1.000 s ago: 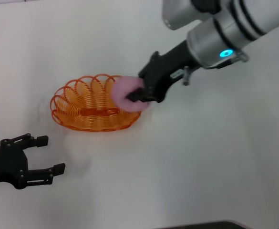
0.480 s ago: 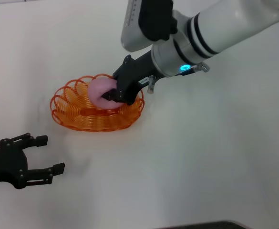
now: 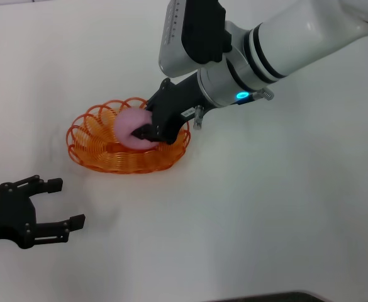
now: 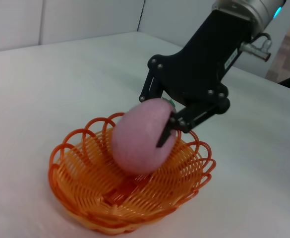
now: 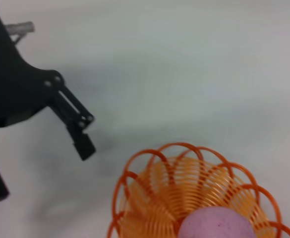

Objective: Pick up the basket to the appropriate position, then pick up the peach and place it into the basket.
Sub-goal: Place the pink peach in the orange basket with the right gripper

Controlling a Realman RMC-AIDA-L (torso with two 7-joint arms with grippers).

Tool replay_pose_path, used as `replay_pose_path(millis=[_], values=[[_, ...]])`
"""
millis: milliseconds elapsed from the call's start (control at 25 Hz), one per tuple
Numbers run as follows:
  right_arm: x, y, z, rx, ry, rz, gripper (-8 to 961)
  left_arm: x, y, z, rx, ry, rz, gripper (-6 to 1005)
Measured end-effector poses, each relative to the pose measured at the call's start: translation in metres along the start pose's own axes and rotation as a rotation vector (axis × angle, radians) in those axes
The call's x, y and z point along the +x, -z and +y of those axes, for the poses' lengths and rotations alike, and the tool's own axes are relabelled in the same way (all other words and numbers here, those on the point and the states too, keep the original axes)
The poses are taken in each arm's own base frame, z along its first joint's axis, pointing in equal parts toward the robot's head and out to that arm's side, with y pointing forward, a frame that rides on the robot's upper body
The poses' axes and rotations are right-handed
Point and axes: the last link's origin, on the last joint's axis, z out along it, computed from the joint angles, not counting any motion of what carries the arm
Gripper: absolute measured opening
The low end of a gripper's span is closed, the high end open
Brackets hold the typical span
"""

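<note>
Nearest the robot, the left gripper (image 3: 55, 202) rests on the white table (image 3: 265, 207) with its fingers spread and nothing between them (well clear of the work). Farther out, the orange basket (image 3: 99, 148) sits on the table; the right gripper (image 3: 147, 129) reaches over it, clamped on the peach (image 3: 130, 128), inside the basket's rim.

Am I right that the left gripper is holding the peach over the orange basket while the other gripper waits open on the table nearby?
Not quite: the right gripper holds the peach over the basket, as the head view shows. The left gripper is the one waiting open nearby on the table.
</note>
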Motion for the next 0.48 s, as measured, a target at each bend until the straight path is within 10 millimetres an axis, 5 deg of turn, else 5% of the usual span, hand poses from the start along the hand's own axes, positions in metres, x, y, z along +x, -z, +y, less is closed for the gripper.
replay_pose_path(millis=[280,360,480], values=[[-0.0014,0.0018,0.0029,-0.019,-0.002,-0.062,233,-0.0001,0.0000,0.0001,0.000,0.000,0.000,919],[-0.0012,0.0019,0.0028,-0.019,-0.003,-0.062,419,0.0000,0.0000,0.0002,-0.001,0.000,0.001,919],[-0.0003,0.0016,0.0029,-0.020,-0.003,-0.060,540,0.0000,0.0000,0.0002,-0.001,0.000,0.001,919]])
